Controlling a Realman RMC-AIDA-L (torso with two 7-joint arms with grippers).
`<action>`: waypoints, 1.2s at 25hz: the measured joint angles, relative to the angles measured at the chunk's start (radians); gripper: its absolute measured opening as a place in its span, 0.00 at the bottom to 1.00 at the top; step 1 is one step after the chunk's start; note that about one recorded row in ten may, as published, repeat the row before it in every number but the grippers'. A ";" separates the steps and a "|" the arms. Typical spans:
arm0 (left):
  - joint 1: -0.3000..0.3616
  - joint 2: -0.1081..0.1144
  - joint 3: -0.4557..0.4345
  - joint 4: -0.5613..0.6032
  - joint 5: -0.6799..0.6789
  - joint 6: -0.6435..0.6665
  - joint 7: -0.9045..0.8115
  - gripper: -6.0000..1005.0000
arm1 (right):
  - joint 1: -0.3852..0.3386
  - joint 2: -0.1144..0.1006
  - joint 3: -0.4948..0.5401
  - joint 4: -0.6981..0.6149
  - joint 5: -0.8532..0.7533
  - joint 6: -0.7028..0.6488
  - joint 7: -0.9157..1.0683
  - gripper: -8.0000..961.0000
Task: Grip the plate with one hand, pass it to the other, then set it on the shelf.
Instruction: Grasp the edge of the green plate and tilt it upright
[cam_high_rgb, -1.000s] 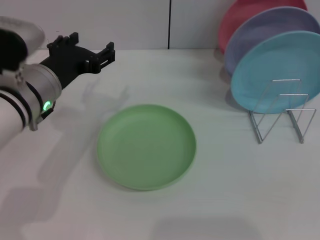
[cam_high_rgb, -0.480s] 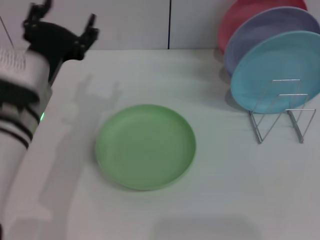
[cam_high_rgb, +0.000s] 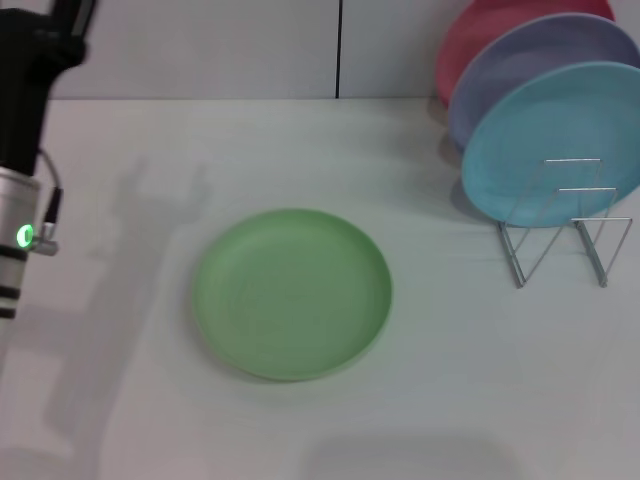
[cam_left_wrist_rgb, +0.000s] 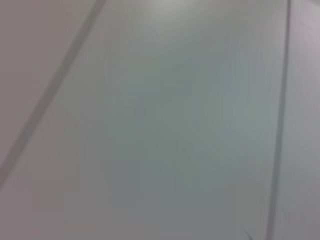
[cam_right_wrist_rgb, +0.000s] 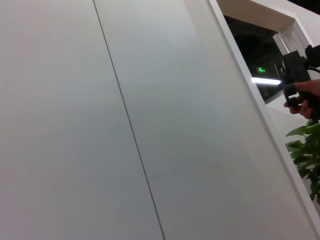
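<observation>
Your light-green plate (cam_high_rgb: 291, 293) lies flat near the middle of the white table (cam_high_rgb: 450, 400), a round, shallow, matte disc with a low raised rim and nothing on it. Toward the table's right edge stands the shelf (cam_high_rgb: 565, 235), a thin silver wire rack of upright triangular loops. Its two front loops hold nothing. Behind them a sky-blue plate (cam_high_rgb: 550, 140) leans on edge, then a lavender plate (cam_high_rgb: 520, 60), then a pink plate (cam_high_rgb: 470, 40) nearest the back edge, all smooth and plain like yours.

Your left gripper (cam_high_rgb: 35, 45) is raised at the table's back left corner, well apart from the plate; its black body runs out of the top of the head view, with its fingers spread wide. Below it the silver wrist shows a green light (cam_high_rgb: 22, 237). Nothing stands between the plate and the rack. Both wrist views show mostly pale wall panels. Your right gripper is out of sight.
</observation>
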 joint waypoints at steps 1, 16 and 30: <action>0.000 0.002 -0.026 -0.016 0.058 -0.058 -0.032 0.85 | 0.000 0.000 0.000 0.000 0.000 0.000 0.000 0.86; 0.161 -0.013 -0.197 -0.711 0.162 -1.006 0.587 0.84 | -0.004 0.001 -0.009 -0.007 -0.009 0.002 0.003 0.86; -0.069 -0.015 -0.409 -0.829 0.278 -1.879 0.391 0.83 | 0.004 0.003 -0.025 -0.004 -0.013 0.010 0.004 0.86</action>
